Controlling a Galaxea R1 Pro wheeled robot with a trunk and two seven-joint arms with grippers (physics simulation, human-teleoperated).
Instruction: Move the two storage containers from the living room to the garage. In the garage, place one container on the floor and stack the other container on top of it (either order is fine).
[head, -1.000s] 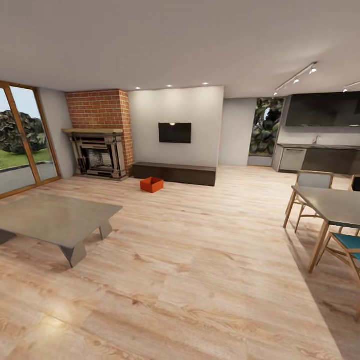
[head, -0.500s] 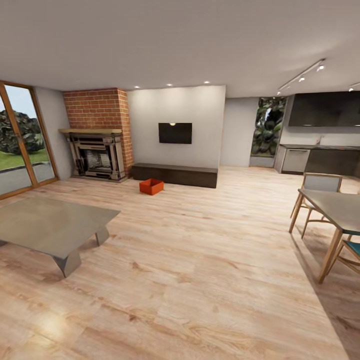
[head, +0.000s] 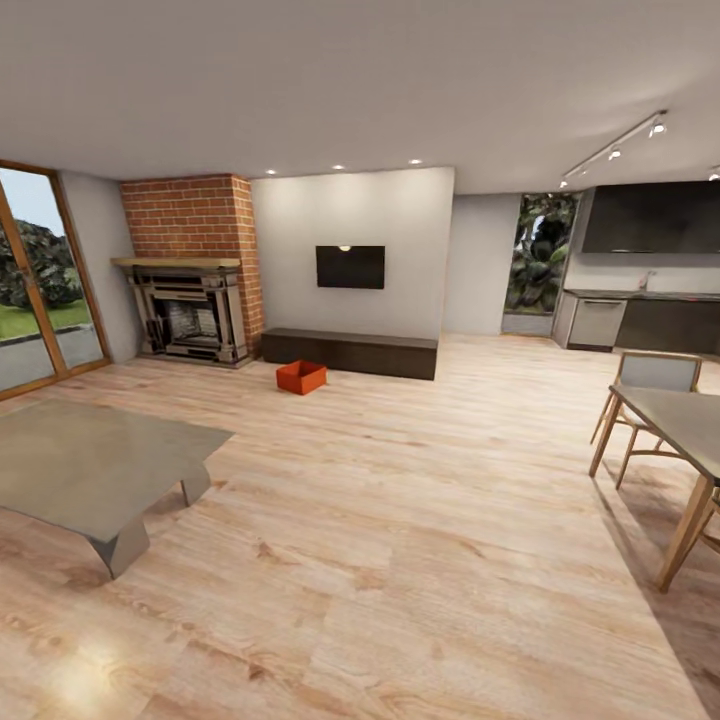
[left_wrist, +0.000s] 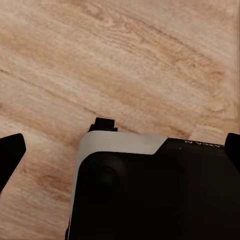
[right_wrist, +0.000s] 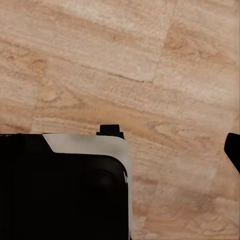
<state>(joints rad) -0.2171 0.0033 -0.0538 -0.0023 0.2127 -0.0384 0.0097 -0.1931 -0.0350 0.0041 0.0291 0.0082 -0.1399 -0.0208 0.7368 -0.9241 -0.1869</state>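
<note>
One orange-red storage container (head: 301, 377) sits on the light wood-plank floor (head: 400, 520) of the living room, far ahead, just in front of the low dark TV bench (head: 350, 352). In the left wrist view my left gripper (left_wrist: 120, 150) is open, its dark fingertips (left_wrist: 11, 152) wide apart at the picture's edges, hanging over the robot's black base and the wood planks. My right gripper (right_wrist: 120, 150) also hangs over the planks, one fingertip (right_wrist: 233, 149) showing at the edge, and it holds nothing.
A grey coffee table (head: 90, 465) stands near left. The brick fireplace (head: 190, 310) and glass doors (head: 30, 290) are at the far left. A dining table with chairs (head: 680, 420) stands at the right, the kitchen counter (head: 640, 320) behind it. Open floor leads to the container.
The whole head view has shifted: the camera has moved forward into the room, so the coffee table and dining table slide outward. The container has not moved.
</note>
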